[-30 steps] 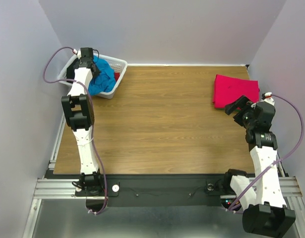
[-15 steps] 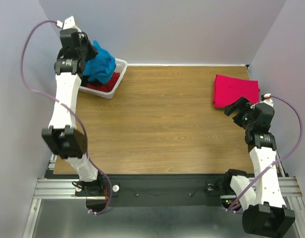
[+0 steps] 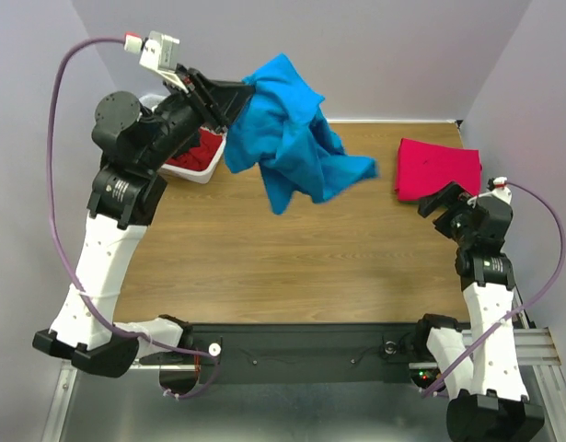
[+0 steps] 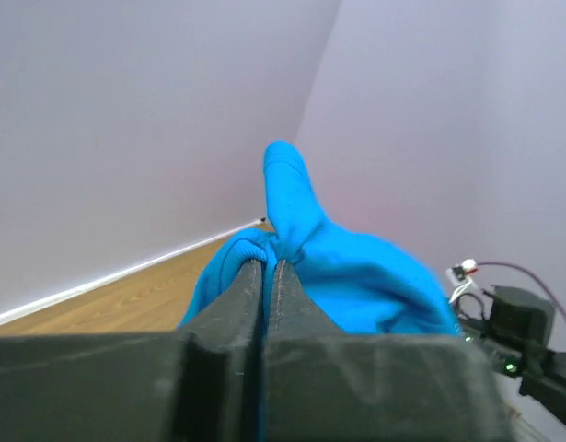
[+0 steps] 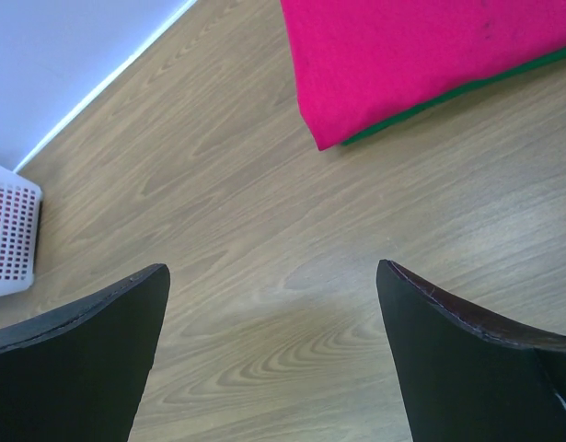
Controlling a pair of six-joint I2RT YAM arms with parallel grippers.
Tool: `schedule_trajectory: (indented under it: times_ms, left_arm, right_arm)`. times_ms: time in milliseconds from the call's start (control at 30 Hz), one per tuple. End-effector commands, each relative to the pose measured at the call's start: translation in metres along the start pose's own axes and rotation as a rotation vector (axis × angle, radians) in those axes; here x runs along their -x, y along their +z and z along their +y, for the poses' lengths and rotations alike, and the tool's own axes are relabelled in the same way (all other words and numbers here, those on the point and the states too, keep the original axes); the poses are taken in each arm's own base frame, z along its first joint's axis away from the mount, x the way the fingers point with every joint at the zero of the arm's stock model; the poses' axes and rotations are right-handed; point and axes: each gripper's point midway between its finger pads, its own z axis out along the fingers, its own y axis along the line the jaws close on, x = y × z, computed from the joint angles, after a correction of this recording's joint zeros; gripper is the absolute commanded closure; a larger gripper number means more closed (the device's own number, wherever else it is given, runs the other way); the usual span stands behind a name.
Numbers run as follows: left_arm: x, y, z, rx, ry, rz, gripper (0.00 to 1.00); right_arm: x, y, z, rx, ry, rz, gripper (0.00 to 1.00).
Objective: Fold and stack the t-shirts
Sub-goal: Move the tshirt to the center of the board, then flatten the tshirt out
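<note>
My left gripper (image 3: 236, 97) is shut on the turquoise-blue t-shirt (image 3: 292, 138) and holds it high above the far middle of the table, the cloth hanging loose. In the left wrist view the gripper (image 4: 267, 267) pinches a fold of the blue shirt (image 4: 356, 276). The pinkish-red t-shirt (image 3: 436, 168) lies folded flat at the far right; it also shows in the right wrist view (image 5: 421, 55). My right gripper (image 3: 443, 200) is open and empty just near of the red shirt, jaws wide over bare wood (image 5: 273, 276).
The white lattice basket (image 3: 192, 166) stands at the far left with red cloth inside; its corner shows in the right wrist view (image 5: 6, 239). A thin green edge (image 5: 448, 92) shows under the folded red shirt. Walls close in on three sides.
My left arm has lifted the blue shirt out of the basket and swung it up and to the right over the table. The right arm has barely moved.
</note>
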Motion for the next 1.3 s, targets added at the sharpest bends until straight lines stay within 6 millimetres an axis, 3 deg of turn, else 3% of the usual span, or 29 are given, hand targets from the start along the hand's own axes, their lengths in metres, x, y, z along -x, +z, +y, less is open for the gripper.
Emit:
schedule_trajectory:
  times_ms: [0, 33, 67, 100, 133, 233, 300, 333, 467, 533, 567, 633, 667, 700, 733, 767, 833, 867, 933, 967, 1100, 1133, 1267]
  left_arm:
    - [-0.026, 0.004, 0.019, 0.048, -0.071, -0.013, 0.60]
    - [-0.043, 0.005, 0.032, 0.086, -0.093, 0.013, 0.36]
    - [-0.085, 0.007, 0.054, 0.146, -0.150, 0.091, 0.02]
    - [-0.108, 0.006, 0.070, 0.207, -0.174, 0.131, 0.01]
    - [-0.149, 0.001, 0.089, 0.271, -0.215, 0.209, 0.01]
    - [-0.220, -0.023, 0.140, 0.520, -0.293, 0.332, 0.01]
    - [-0.254, -0.048, 0.164, 0.673, -0.313, 0.393, 0.02]
    - [-0.261, -0.058, 0.173, 0.730, -0.304, 0.401, 0.01]
    - [-0.295, -0.096, 0.173, 0.776, -0.333, 0.455, 0.02]
    - [-0.310, -0.112, 0.168, 0.786, -0.374, 0.474, 0.02]
    - [-0.328, -0.130, 0.165, 0.795, -0.389, 0.500, 0.02]
    - [-0.344, -0.147, 0.158, 0.798, -0.415, 0.523, 0.02]
    - [-0.366, -0.163, 0.154, 0.819, -0.455, 0.559, 0.02]
    - [-0.369, -0.166, 0.145, 0.788, -0.473, 0.552, 0.02]
    - [-0.390, -0.175, 0.127, 0.741, -0.514, 0.610, 0.01]
    - [-0.394, -0.176, 0.116, 0.705, -0.530, 0.614, 0.02]
    - [-0.413, -0.187, 0.100, 0.681, -0.554, 0.655, 0.02]
    - [-0.415, -0.189, 0.095, 0.673, -0.571, 0.650, 0.01]
    - [-0.423, -0.193, 0.086, 0.655, -0.580, 0.672, 0.02]
    - [-0.424, -0.194, 0.085, 0.654, -0.579, 0.671, 0.02]
    - [-0.416, -0.184, 0.083, 0.613, -0.523, 0.659, 0.02]
    - [-0.406, -0.175, 0.082, 0.600, -0.502, 0.643, 0.02]
    - [-0.409, -0.165, 0.098, 0.648, -0.401, 0.682, 0.02]
  right_arm:
    - [0.019, -0.011, 0.006, -0.003, 0.002, -0.055, 0.00]
    - [0.021, -0.013, 0.006, -0.011, 0.001, -0.062, 0.00]
    - [0.026, -0.016, 0.009, -0.012, -0.002, -0.071, 0.00]
    - [0.025, -0.018, 0.008, -0.021, -0.007, -0.063, 0.00]
    - [0.025, -0.020, 0.009, -0.022, -0.014, -0.059, 0.00]
    - [0.026, -0.027, 0.010, -0.040, -0.029, -0.037, 0.00]
    - [0.022, -0.030, 0.006, -0.066, -0.039, -0.013, 0.00]
    - [0.020, -0.031, 0.006, -0.066, -0.041, -0.008, 0.00]
    - [-0.001, -0.029, 0.010, -0.021, -0.046, 0.087, 0.00]
    - [-0.024, -0.025, 0.012, 0.013, -0.043, 0.188, 0.00]
    - [-0.034, -0.024, 0.011, 0.021, -0.044, 0.230, 0.00]
    - [-0.052, -0.019, 0.008, 0.020, -0.044, 0.296, 0.00]
    - [-0.065, -0.017, 0.003, 0.007, -0.046, 0.333, 0.00]
    - [-0.081, -0.018, 0.009, 0.024, -0.052, 0.375, 0.00]
    - [-0.092, -0.017, 0.010, 0.022, -0.057, 0.408, 0.00]
    - [-0.119, -0.021, 0.021, 0.053, -0.071, 0.479, 0.00]
    - [-0.145, -0.020, 0.021, 0.006, -0.114, 0.528, 0.00]
    - [-0.175, -0.031, 0.029, 0.010, -0.144, 0.599, 0.00]
    - [-0.192, -0.035, 0.024, -0.056, -0.191, 0.604, 0.00]
    - [-0.211, -0.046, 0.022, -0.079, -0.222, 0.665, 0.00]
    - [-0.219, -0.063, -0.003, -0.221, -0.249, 0.696, 0.00]
    - [-0.221, -0.067, -0.006, -0.231, -0.242, 0.707, 0.00]
    - [-0.232, -0.084, -0.017, -0.273, -0.176, 0.774, 0.00]
